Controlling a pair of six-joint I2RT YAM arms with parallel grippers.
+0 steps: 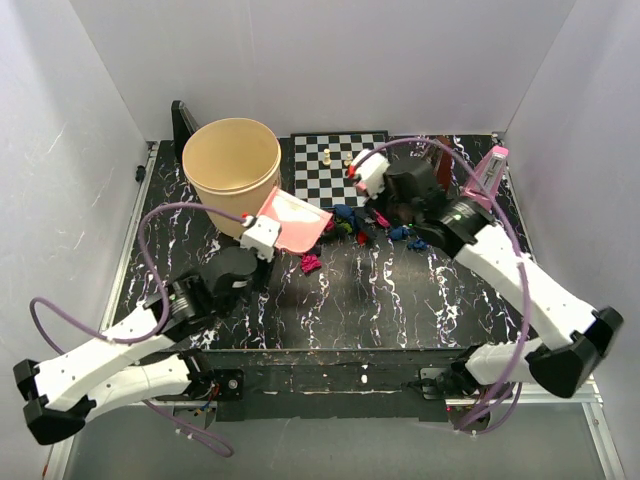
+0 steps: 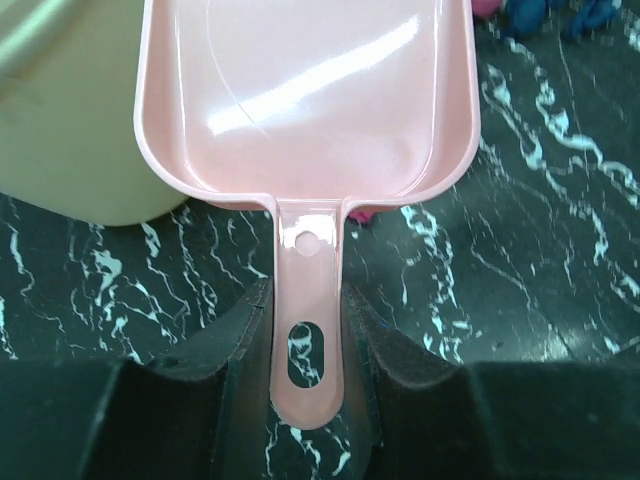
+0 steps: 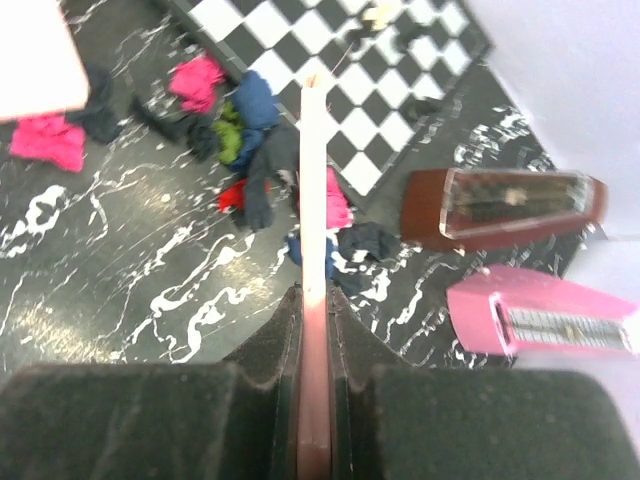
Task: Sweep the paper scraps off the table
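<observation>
Several crumpled paper scraps [image 1: 345,221], magenta, blue, green, red and black, lie in a loose pile on the black marbled table [image 1: 400,300] in front of the chessboard. One magenta scrap [image 1: 310,263] lies apart, nearer to me. They also show in the right wrist view [image 3: 250,140]. My left gripper [image 2: 308,300] is shut on the handle of a pink dustpan [image 2: 300,90], whose empty mouth faces the pile [image 1: 295,222]. My right gripper [image 3: 313,300] is shut on a thin pink flat sweeper [image 3: 313,180], seen edge-on, held in the air above the table. In the top view the right gripper [image 1: 372,178] is just behind the pile.
A beige bucket [image 1: 232,170] stands at the back left, behind the raised dustpan. A chessboard [image 1: 335,160] with a few small pieces lies at the back. A brown metronome [image 3: 500,205] and a pink one [image 3: 545,315] lie at the right.
</observation>
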